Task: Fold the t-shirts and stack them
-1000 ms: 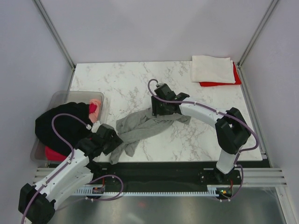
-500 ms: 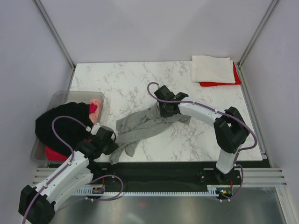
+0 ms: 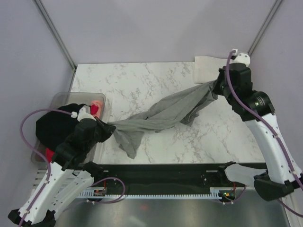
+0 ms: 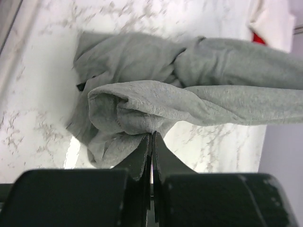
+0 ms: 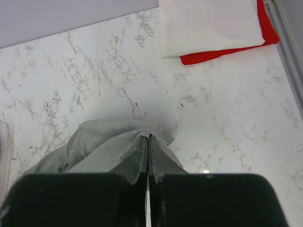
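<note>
The heather grey t-shirt (image 3: pixel 165 113) hangs twisted and stretched in the air between my two grippers, its lower folds trailing towards the table's near edge. My left gripper (image 3: pixel 110 126) is shut on its left end, where grey cloth (image 4: pixel 142 106) bunches at the fingertips (image 4: pixel 151 135). My right gripper (image 3: pixel 215 87) is shut on the right end, raised near the back right corner, with grey cloth (image 5: pixel 99 146) under its tips (image 5: pixel 149 137). A folded white t-shirt (image 5: pixel 208 23) lies on a folded red t-shirt (image 5: pixel 227 53) at the back right.
A clear plastic tub (image 3: pixel 66 97) stands on the table's left end, holding a black t-shirt (image 3: pixel 57 127), a pink one (image 3: pixel 97 105) and a red one (image 3: pixel 52 155). The marble table (image 3: pixel 142 80) has metal frame posts at its back corners.
Both grippers have shut on the grey t-shirt and lifted it. The right arm swung up to the back right, the left rose almost straight up, and the shirt now stretches between them.
</note>
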You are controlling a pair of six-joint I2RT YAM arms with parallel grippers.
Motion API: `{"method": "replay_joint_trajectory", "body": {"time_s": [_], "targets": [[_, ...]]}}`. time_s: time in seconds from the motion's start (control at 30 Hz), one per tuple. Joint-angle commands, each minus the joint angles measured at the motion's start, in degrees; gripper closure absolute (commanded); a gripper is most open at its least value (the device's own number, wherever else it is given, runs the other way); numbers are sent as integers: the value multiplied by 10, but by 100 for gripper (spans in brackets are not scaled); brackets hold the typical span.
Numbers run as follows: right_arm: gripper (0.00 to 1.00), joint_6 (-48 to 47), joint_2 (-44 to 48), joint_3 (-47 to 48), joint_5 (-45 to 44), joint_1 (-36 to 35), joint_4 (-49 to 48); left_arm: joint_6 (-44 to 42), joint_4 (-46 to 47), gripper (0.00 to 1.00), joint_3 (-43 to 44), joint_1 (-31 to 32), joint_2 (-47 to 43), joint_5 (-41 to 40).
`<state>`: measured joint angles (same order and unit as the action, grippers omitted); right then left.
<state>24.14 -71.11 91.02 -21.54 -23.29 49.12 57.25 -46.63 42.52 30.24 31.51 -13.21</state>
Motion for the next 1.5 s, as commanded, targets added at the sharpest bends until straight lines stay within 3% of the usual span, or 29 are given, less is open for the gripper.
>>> {"method": "replay_joint_trajectory", "body": {"time_s": [0.0, 0.23, 0.47, 0.67, 0.8, 0.93, 1.17, 1.23, 1.37, 1.47], "targets": [[100, -4, 45, -29, -39, 21, 75, -64, -38, 98, 60, -2, -11, -46], [100, 32, 153, -81, -59, 59, 79, -130, -51, 98, 138, -2, -15, -65], [100, 35, 214, 39, -61, 59, 97, -256, -51, 98, 376, -2, 47, -62], [100, 30, 264, 111, -64, 59, 94, -311, -51, 98, 580, -2, 109, -15], [100, 26, 274, 120, -49, 57, 100, -326, -52, 98, 640, -2, 141, 12], [100, 48, 227, 45, -47, 55, 149, -305, -59, 98, 585, -2, 140, 12], [100, 72, 191, -229, -28, 56, 35, -228, -43, 98, 257, -2, 70, -15], [100, 70, 162, -291, -33, 60, 6, -218, -37, 98, 203, -2, 67, -17], [100, 47, 84, -341, 5, 104, -82, -220, -27, 98, 106, -2, 85, -24], [100, 24, 25, -351, 45, 135, -128, -224, -14, 98, 86, -2, 101, -25]]}}
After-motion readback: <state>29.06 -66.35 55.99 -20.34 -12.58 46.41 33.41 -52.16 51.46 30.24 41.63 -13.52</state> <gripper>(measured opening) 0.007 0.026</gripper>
